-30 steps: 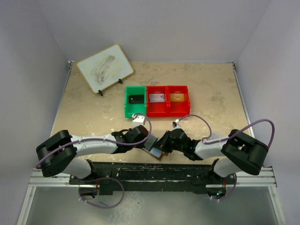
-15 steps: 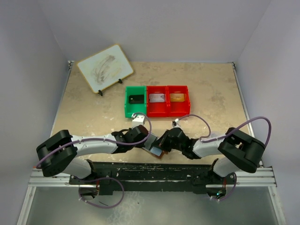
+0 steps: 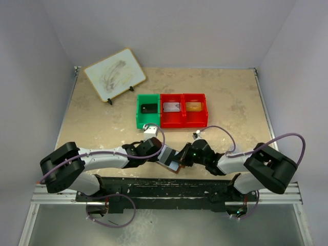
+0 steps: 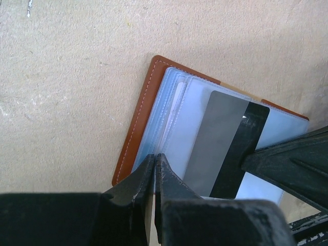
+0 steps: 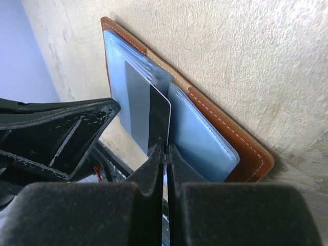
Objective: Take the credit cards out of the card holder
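The card holder (image 3: 169,161) lies open near the table's front edge, brown leather with pale blue inner sleeves (image 4: 169,123); it also shows in the right wrist view (image 5: 205,136). A grey credit card with a black stripe (image 4: 225,146) sticks partly out of a sleeve and shows in the right wrist view too (image 5: 146,115). My left gripper (image 4: 155,157) is shut on the edge of the holder's blue sleeves; in the top view it (image 3: 160,151) is at the holder's left side. My right gripper (image 5: 165,146) is shut on the card's edge and, in the top view, (image 3: 181,157) sits at the holder's right.
A green bin (image 3: 139,110) holding a dark card and two red bins (image 3: 183,118) holding cards stand mid-table behind the grippers. A tilted whiteboard (image 3: 115,74) stands at the back left. The metal rail (image 3: 164,190) runs just in front of the holder.
My right wrist has shifted to the right, away from the holder, with the card in its jaws. The left arm has held still.
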### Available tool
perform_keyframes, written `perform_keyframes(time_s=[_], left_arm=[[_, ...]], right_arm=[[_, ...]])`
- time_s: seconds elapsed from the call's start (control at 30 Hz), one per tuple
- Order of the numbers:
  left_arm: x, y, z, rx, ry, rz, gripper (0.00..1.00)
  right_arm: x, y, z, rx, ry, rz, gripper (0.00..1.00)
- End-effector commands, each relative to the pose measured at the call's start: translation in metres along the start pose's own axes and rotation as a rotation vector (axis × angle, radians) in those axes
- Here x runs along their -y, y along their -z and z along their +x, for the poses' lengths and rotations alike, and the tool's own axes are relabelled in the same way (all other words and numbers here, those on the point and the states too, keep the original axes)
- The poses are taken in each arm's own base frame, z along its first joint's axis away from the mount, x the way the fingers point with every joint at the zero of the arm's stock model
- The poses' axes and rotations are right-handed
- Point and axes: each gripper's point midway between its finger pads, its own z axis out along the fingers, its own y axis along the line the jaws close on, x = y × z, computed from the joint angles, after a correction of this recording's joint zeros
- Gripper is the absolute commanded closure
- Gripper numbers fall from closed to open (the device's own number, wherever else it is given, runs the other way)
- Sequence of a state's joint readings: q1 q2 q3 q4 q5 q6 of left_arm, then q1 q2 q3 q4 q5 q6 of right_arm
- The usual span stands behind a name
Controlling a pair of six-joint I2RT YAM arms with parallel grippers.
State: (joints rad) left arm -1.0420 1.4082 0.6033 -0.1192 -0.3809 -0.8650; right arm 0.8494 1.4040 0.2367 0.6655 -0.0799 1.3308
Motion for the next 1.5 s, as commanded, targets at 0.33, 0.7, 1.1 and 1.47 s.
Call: perform_keyframes(time_s=[0.33,0.7,1.1,1.47], left_arm=[[0.008,0.023,-0.012,0.023,0.028,0.064,0.83],[0.058,0.028,-0.021,-0.020,-0.042,0.247,0.72],[0.035,0.003,0.005,-0.100,-0.126,0.131,0.80],[0.019,0.000,0.019,-0.140,-0.143,0.084,0.90]], right_arm=[[0.015,0.010,-0.010,0.038,0.026,0.049,1.00],[0.018,0.003,-0.009,0.024,0.050,0.071,1.00],[0.016,0.002,-0.010,0.028,0.060,0.061,1.00],[0.015,0.002,-0.011,0.038,0.026,0.031,0.83]])
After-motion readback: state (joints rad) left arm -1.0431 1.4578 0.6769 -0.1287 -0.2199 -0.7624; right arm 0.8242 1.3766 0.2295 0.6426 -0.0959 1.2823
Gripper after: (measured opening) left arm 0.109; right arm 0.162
